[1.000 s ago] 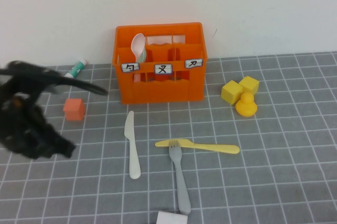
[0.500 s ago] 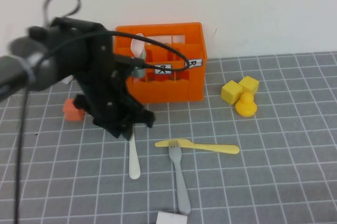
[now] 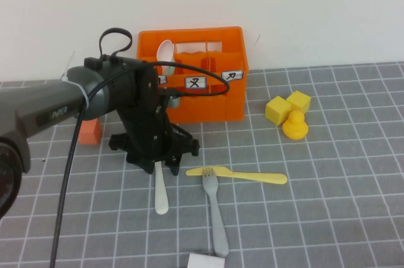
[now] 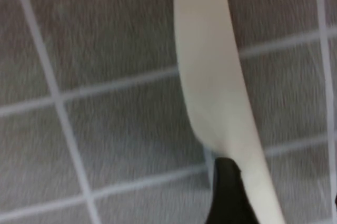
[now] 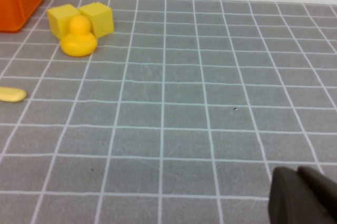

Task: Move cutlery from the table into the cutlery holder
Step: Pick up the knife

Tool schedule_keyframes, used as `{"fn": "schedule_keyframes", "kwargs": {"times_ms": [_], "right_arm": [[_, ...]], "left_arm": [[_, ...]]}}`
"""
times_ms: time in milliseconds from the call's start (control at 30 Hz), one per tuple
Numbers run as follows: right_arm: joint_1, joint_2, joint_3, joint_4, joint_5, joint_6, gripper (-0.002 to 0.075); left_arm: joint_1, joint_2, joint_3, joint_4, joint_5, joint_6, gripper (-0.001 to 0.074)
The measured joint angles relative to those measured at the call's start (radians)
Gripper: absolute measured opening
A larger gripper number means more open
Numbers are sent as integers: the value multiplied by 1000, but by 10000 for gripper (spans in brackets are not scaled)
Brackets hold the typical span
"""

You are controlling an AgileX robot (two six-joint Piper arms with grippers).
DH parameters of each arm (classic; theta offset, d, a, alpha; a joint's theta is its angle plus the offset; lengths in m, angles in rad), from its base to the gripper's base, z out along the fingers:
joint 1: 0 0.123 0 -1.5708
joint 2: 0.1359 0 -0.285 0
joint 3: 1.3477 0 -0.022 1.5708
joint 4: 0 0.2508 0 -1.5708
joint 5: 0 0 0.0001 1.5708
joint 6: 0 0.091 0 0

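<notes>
The white knife (image 3: 161, 195) lies on the grey gridded table (image 3: 328, 173), with its far end under my left gripper (image 3: 156, 157). In the left wrist view the knife (image 4: 210, 76) runs between the open fingers (image 4: 226, 192), close against one of them, and my left gripper (image 4: 279, 208) is low over it. The pale yellow knife (image 3: 243, 175) and the grey fork (image 3: 216, 217) lie just to the right. The orange cutlery holder (image 3: 208, 101) stands behind, with a white spoon (image 3: 165, 50) in its left compartment. My right gripper (image 5: 297, 174) is shut and empty, well above bare table.
A small orange cube (image 3: 90, 132) sits left of the arm. Two yellow blocks (image 3: 287, 105) and a yellow duck (image 3: 295, 125) stand right of the holder, also in the right wrist view (image 5: 79, 37). A white object (image 3: 205, 260) lies at the front edge.
My left arm has swung in from the left edge of the table and come down over the far end of the white knife. The cutlery has not moved.
</notes>
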Motion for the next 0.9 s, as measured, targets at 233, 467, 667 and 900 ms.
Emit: {"fn": "schedule_keyframes", "kwargs": {"times_ms": [233, 467, 667, 900], "right_arm": [[0, 0, 0, 0, 0, -17, -3], [0, 0, 0, 0, 0, -30, -3], [0, 0, 0, 0, 0, -34, -3], [0, 0, 0, 0, 0, -34, -3]], "left_arm": [[0, 15, -10, 2, -12, -27, 358], [0, 28, -18, 3, 26, -37, 356], [0, 30, -21, 3, 39, -37, 321], [2, 32, -21, 11, 83, -15, 92]]}}
